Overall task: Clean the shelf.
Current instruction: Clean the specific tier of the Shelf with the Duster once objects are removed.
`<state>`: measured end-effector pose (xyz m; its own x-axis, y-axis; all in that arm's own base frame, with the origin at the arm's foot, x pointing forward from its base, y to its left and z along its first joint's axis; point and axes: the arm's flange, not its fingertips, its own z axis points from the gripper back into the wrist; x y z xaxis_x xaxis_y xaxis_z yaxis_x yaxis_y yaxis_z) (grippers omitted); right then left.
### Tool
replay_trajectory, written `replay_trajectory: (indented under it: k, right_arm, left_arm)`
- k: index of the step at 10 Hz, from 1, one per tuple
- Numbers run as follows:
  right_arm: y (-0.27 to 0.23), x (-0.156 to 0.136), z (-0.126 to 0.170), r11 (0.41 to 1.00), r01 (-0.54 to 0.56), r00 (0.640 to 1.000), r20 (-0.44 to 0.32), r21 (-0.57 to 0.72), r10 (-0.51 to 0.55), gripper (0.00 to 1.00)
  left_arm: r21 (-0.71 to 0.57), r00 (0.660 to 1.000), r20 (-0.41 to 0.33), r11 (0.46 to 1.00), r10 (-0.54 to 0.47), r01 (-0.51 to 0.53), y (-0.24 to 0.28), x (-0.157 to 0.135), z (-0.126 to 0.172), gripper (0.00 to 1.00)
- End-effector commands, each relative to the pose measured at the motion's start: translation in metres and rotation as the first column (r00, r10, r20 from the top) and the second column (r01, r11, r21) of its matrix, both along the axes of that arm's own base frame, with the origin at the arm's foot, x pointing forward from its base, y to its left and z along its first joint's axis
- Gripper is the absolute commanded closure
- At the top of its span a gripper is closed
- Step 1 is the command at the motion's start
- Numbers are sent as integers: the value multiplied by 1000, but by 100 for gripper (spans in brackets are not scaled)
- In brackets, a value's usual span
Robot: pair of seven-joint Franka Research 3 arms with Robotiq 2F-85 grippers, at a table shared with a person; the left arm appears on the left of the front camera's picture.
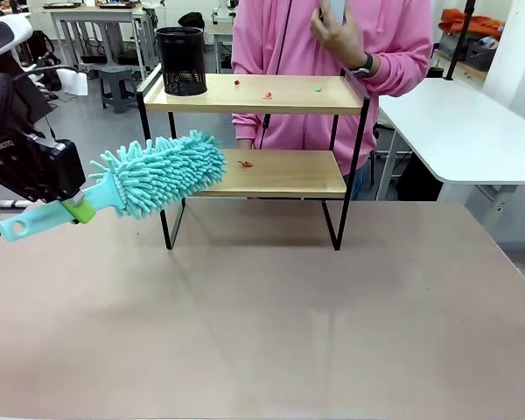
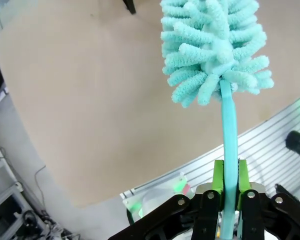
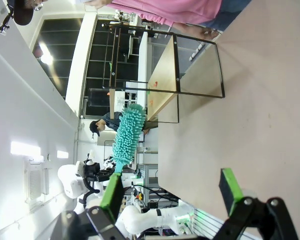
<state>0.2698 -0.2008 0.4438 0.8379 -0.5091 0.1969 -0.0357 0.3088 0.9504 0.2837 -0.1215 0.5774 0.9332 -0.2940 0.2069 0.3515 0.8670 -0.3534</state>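
Teal duster (image 1: 162,173), its flat handle clamped between the green pads of the left gripper (image 1: 77,208), was held roughly level at the left of the front view, with the fluffy head pointing toward the shelf (image 1: 289,179). The shelf stood on the far part of the beige table (image 1: 262,332), to the right of that gripper and beyond it. The duster head overlapped the left end of the lower board in this view, though contact could not be judged. A black mesh cup (image 1: 181,59) stood at the left end of the upper board, with two red scraps (image 1: 267,94) and a green scrap (image 1: 318,87) farther right. A third scrap (image 1: 245,163), also red, lay on the lower board just right of the duster head. A person (image 1: 394,44) in pink stood behind the shelf with one hand (image 1: 337,35) raised at chest height, and a white table (image 1: 464,131) lay to the right. In its own wrist view the right gripper (image 3: 171,192) had its jaws wide apart with nothing between them. It was well apart from the shelf, with bare tabletop between.
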Motion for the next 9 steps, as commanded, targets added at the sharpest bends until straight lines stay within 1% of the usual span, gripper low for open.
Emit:
replay_trajectory:
  k: [1, 2, 4, 6, 8, 9]
  right_arm:
    - [0, 3, 1, 1000, 4, 999, 34, 3, -4, 0]
    - [0, 3, 1, 1000, 4, 999, 34, 3, -4, 0]
    - [0, 3, 1, 1000, 4, 999, 34, 3, -4, 0]
    - [0, 3, 1, 1000, 4, 999, 34, 3, -4, 0]
    - [0, 3, 1, 1000, 4, 999, 34, 3, -4, 0]
    - [0, 3, 1, 1000, 4, 999, 34, 3, -4, 0]
  left_arm:
    - [-46, 997, 62, 998, 56, -53, -6, -4, -5, 88]
    - [-40, 993, 67, 995, 93, -90, -6, -2, -5, 88]
    - [-49, 985, 103, 990, 136, -132, -12, 2, -9, 88]
    - [-29, 977, 131, 985, 170, -168, -21, 6, -12, 88]
    - [-9, 972, 142, 983, 185, -185, -36, 16, -17, 88]
    - [3, 963, 163, 976, 215, -218, -43, 24, -19, 88]
